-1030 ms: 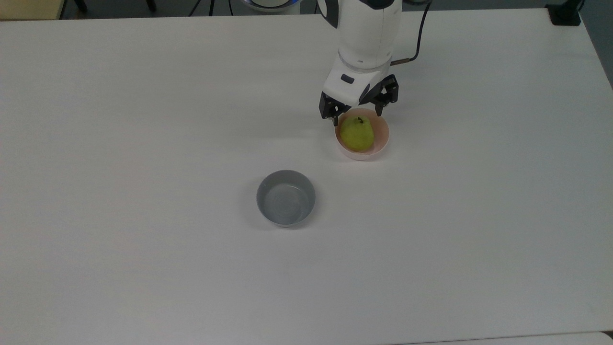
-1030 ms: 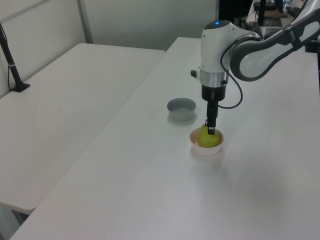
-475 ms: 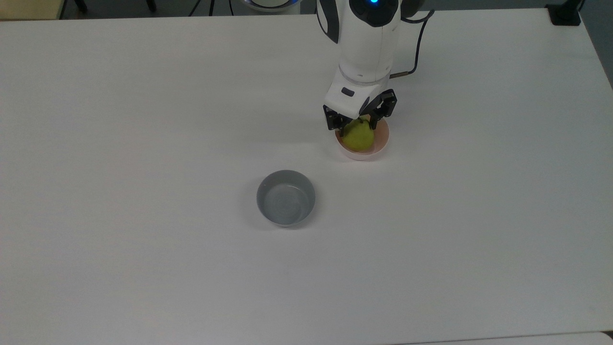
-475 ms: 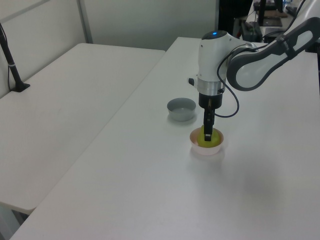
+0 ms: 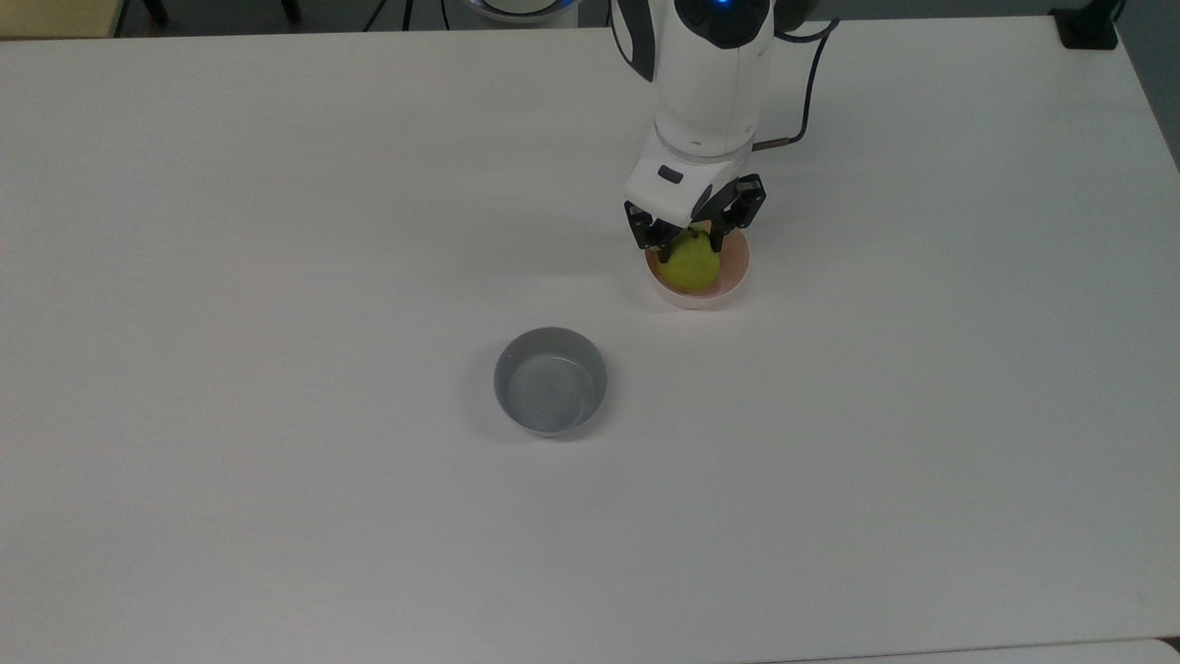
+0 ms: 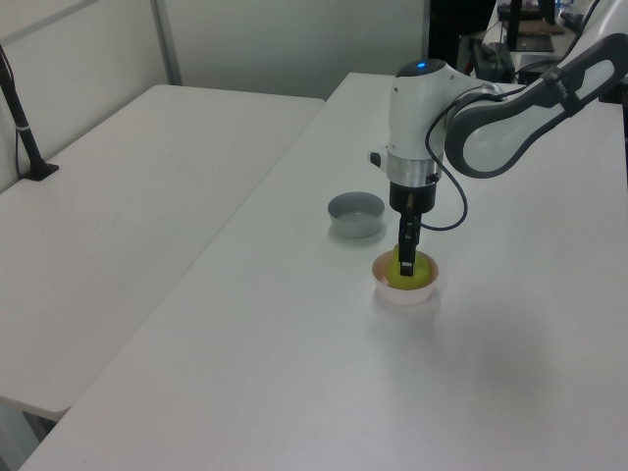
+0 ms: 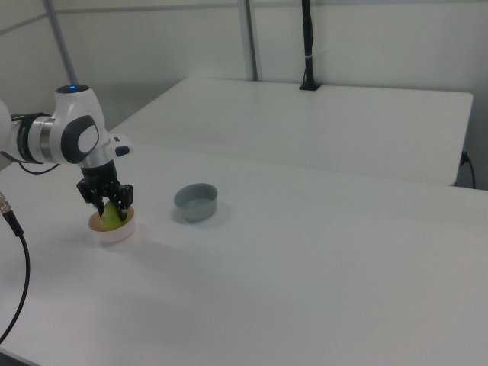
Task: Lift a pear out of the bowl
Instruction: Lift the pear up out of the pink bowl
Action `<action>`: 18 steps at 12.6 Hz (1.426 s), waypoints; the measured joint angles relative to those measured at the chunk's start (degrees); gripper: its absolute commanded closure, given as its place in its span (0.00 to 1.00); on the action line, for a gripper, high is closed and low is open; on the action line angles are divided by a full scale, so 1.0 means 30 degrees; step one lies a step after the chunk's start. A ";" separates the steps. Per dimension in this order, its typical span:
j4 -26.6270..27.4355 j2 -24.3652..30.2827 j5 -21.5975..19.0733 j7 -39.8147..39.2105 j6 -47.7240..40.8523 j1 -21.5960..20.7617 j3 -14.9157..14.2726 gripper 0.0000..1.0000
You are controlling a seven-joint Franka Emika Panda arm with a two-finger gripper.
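Note:
The yellow-green pear (image 5: 693,266) sits in the pale pink bowl (image 5: 730,279) on the white table. My gripper (image 5: 686,243) points straight down into the bowl, closed on the pear, with one black finger on each side of its upper part. In the left view the gripper (image 6: 407,263) covers the middle of the pear (image 6: 393,269), which rests inside the bowl (image 6: 404,295). The right view shows the gripper (image 7: 109,206) low over the pear (image 7: 113,216) and the bowl (image 7: 116,232) at the right view's left.
A grey bowl (image 5: 550,380) stands empty on the table, toward the top view's lower left of the pink bowl. It also shows as the grey bowl (image 6: 356,213) and the grey bowl (image 7: 196,201). A black cable hangs from the arm.
My gripper has come down from just above the bowl until its fingers straddle the pear. In the last half second it barely moved. The pear and both bowls stayed put.

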State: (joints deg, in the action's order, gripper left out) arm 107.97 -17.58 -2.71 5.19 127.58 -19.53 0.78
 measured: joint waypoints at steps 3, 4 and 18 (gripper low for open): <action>-0.0446 0.0397 0.0000 0.0118 -0.0429 0.0002 0.0000 1.00; -0.0936 0.0703 0.0000 0.0181 -0.1423 0.0013 -0.0002 1.00; -0.3182 0.6738 0.0002 -0.0439 -1.0684 0.3769 -0.0294 1.00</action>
State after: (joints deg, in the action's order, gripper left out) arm 98.43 2.64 -2.71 3.87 95.53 -8.23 -0.10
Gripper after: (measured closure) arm 0.405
